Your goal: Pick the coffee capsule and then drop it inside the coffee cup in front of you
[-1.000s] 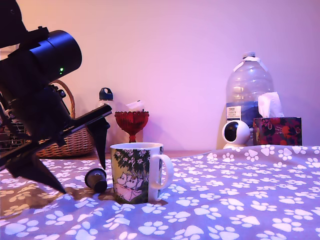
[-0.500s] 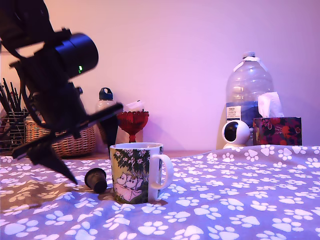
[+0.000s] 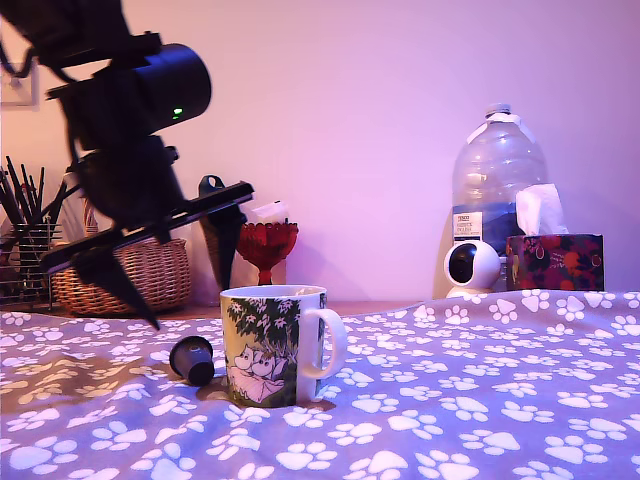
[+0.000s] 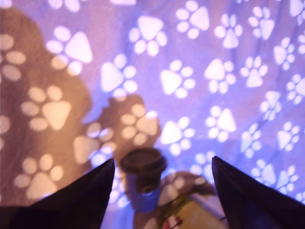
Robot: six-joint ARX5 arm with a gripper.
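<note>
Nearest the exterior camera, the worktop (image 3: 480,420) is covered by a purple cloth printed with white paw marks. On it stands the coffee cup (image 3: 278,345), upright, its loop handle turned toward the exterior view's right. Nothing can be seen inside it from this low angle.

Just beside the cup, on the exterior view's left, lies the coffee capsule (image 3: 192,359). It rests on its side on the cloth, very close to the cup's wall; whether the two touch cannot be told. In the wrist view the capsule (image 4: 142,183) sits between the two dark fingers (image 4: 78,200), with the cup's rim (image 4: 200,214) at its side.

Above and behind the capsule hangs the gripper (image 3: 185,290), tilted, its fingers spread wide apart and holding nothing. Their tips are well clear of the cloth and of the capsule.

Farther back, along the wall, stand a wicker basket (image 3: 125,275), a red glass goblet (image 3: 264,245), a big water bottle (image 3: 497,195), a small round white camera (image 3: 470,267) and a tissue box (image 3: 555,260).

As I judge it, no part of the task is done: the capsule is not grasped and not in the cup. Left are the descent over the capsule, the grasp, the lift, the carry over the cup's mouth and the release.
</note>
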